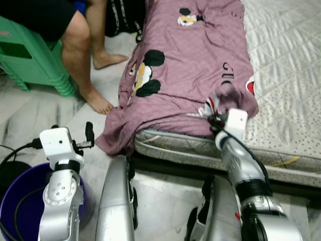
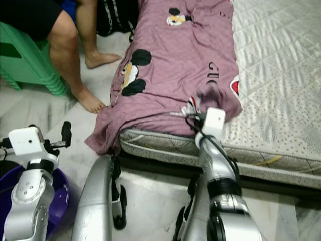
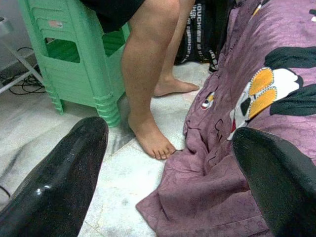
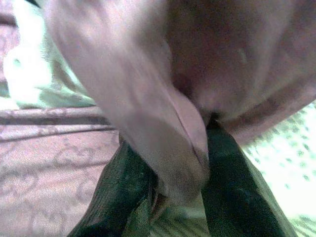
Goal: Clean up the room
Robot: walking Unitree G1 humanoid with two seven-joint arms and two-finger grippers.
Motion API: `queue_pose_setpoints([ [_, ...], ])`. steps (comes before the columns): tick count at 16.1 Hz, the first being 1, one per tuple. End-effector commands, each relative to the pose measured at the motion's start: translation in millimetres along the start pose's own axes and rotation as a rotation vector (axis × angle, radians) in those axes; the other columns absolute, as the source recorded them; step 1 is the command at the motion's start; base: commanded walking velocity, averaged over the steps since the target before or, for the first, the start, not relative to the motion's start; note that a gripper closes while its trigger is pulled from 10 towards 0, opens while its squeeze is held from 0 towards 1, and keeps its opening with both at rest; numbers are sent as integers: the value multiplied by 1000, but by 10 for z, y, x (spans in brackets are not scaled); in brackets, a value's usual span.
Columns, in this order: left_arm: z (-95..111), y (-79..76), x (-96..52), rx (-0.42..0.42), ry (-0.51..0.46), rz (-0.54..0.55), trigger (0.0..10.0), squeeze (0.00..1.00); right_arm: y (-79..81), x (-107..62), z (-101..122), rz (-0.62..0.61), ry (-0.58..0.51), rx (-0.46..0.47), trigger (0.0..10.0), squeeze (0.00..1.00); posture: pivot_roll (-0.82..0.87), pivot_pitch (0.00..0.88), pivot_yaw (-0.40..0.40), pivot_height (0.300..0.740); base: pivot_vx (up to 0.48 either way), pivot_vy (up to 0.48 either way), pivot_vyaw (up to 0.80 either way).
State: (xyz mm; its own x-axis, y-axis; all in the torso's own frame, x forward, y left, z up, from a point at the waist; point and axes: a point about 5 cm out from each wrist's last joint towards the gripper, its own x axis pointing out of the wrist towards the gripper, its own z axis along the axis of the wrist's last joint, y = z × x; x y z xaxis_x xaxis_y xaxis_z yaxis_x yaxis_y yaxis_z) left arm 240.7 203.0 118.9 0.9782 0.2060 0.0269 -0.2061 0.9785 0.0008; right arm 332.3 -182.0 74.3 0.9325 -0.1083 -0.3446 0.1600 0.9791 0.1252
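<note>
A mauve blanket (image 1: 185, 65) with cartoon mouse prints lies across the mattress (image 1: 286, 65), its corner hanging to the floor at the left. My right gripper (image 1: 216, 119) is at the blanket's near edge on the mattress, shut on a fold of the blanket (image 4: 173, 133) that bulges between its two black fingers (image 4: 123, 192). My left gripper (image 1: 89, 134) is held up over the floor to the left of the bed, open and empty, its fingers (image 3: 59, 182) spread wide toward the hanging blanket corner (image 3: 197, 187).
A person sits on a green plastic stool (image 1: 30, 60) at the left, bare feet (image 1: 98, 103) on the tiled floor close to the blanket corner. A purple bucket (image 1: 15, 201) with a black cable stands by my left arm. A dark bag (image 3: 202, 29) lies by the bed.
</note>
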Motion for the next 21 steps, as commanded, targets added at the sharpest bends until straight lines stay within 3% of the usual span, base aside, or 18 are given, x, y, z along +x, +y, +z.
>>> queue_pose_setpoints([
  [1,-59,11,-14,-7,22,7,10000,0,-176,-64,-34,-39,25,-8,0,0,113,219,-11,553,0,0,0],
  [6,-70,-25,15,-15,23,-7,10000,0,-239,-176,-131,-29,52,-13,0,0,106,218,-7,553,0,0,0],
  [8,-69,-7,11,-13,24,-7,10000,0,-284,-315,-158,3,78,-45,0,0,102,216,-14,553,0,0,0],
  [11,-104,-2,1,-16,36,-6,10000,0,-565,-638,-400,-13,217,-167,0,0,92,219,-20,553,0,0,0],
  [13,-128,-41,-5,-23,45,-14,10000,0,-768,-685,-521,-89,288,-252,275,0,78,216,-18,553,0,0,0],
  [14,-129,-57,2,-25,47,-18,10000,0,-812,-674,-537,-123,308,-272,9333,51,76,213,-14,553,0,0,0],
  [15,-125,-68,14,-26,47,-23,10000,0,-835,-669,-558,-126,325,-293,10000,1000,76,213,-14,553,0,0,0],
  [17,-108,-56,49,-22,44,-27,10000,0,-991,-718,-659,-191,401,-342,10000,1000,76,207,-13,553,0,0,0],
  [21,-153,-43,46,-21,58,-18,10000,0,-1173,-893,-854,-197,503,-400,10000,1000,65,198,-24,553,0,0,0],
])
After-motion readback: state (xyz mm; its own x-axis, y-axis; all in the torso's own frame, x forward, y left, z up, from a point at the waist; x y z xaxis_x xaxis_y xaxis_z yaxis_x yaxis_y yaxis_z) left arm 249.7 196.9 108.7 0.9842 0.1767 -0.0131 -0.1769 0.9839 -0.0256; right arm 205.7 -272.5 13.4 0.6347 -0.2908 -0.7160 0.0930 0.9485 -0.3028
